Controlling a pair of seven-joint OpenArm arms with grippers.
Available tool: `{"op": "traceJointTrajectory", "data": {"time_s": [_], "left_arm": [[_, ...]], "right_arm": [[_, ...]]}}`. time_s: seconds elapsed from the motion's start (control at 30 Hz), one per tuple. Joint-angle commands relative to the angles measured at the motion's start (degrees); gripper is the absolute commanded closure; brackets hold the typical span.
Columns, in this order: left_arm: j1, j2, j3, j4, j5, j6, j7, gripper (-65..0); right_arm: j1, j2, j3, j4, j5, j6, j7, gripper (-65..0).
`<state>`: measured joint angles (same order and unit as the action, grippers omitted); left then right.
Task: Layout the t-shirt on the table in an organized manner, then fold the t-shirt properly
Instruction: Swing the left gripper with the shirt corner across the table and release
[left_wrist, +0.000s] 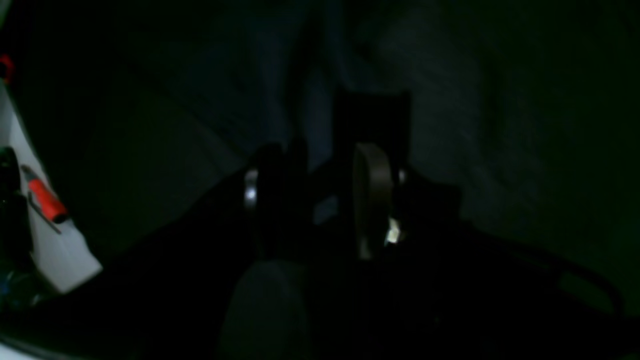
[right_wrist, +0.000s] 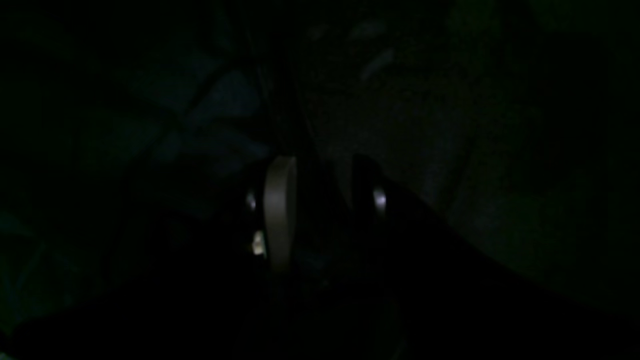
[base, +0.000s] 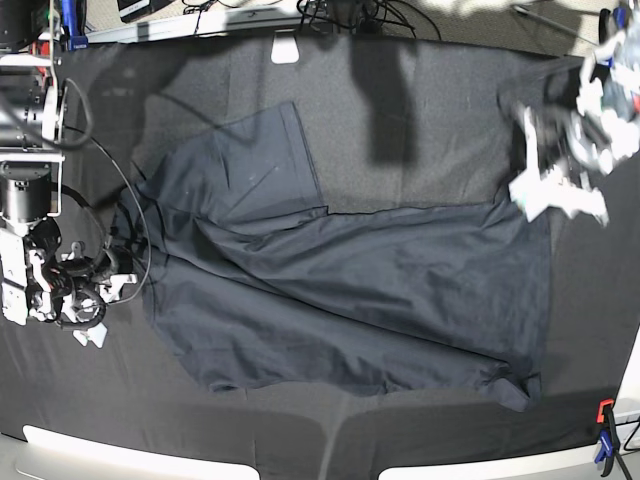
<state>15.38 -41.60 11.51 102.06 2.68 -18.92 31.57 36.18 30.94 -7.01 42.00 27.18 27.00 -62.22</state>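
Observation:
The dark grey t-shirt (base: 350, 290) lies spread at a slant across the black table (base: 420, 90), one sleeve (base: 270, 160) pointing to the far side and its front right corner bunched. My right gripper (base: 110, 272) sits low at the shirt's left edge. My left gripper (base: 532, 200) hangs over the shirt's far right corner. Both wrist views are very dark. In each, the fingers of the left gripper (left_wrist: 325, 165) and of the right gripper (right_wrist: 320, 170) stand apart over wrinkled t-shirt (left_wrist: 450, 100) (right_wrist: 400, 100) cloth, and no pinched cloth shows between them.
An orange-and-blue clamp (base: 604, 415) grips the table's front right edge. Another orange clamp (left_wrist: 45, 200) sits on a white corner (left_wrist: 60, 250). Cables and a white tag (base: 285, 47) lie along the far edge. Pale panels (base: 70, 445) line the front edge.

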Motion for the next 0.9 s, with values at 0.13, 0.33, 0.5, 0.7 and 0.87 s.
{"op": "traceJointTrajectory", "data": {"time_s": [0.13,0.33,0.5,0.7,0.87], "left_arm": [[3.91,-0.94,-0.63,0.81,2.45,0.5,-3.15,-21.5],[3.78,-0.92,-0.63,-2.67,5.62,5.77,-3.04,-21.5],[3.82,0.83,-0.59,-6.82,6.34,5.84,-3.21,-20.8],[3.85,4.81,-0.59,-9.57,9.09,5.7,-3.76,0.0],[3.89,4.04,-0.59,-8.24,9.86,5.88,2.05,0.0]], "right_arm": [[2.03,0.96,0.35,0.74,0.46,0.46,0.26,-18.7],[2.03,0.96,0.35,0.74,0.48,0.46,0.24,-18.7],[2.03,0.96,0.35,0.74,0.5,0.44,0.24,-18.7],[2.03,0.96,0.35,0.74,0.46,0.46,0.17,-18.7],[2.03,0.98,0.35,0.74,0.28,0.81,0.07,-18.7]]}}
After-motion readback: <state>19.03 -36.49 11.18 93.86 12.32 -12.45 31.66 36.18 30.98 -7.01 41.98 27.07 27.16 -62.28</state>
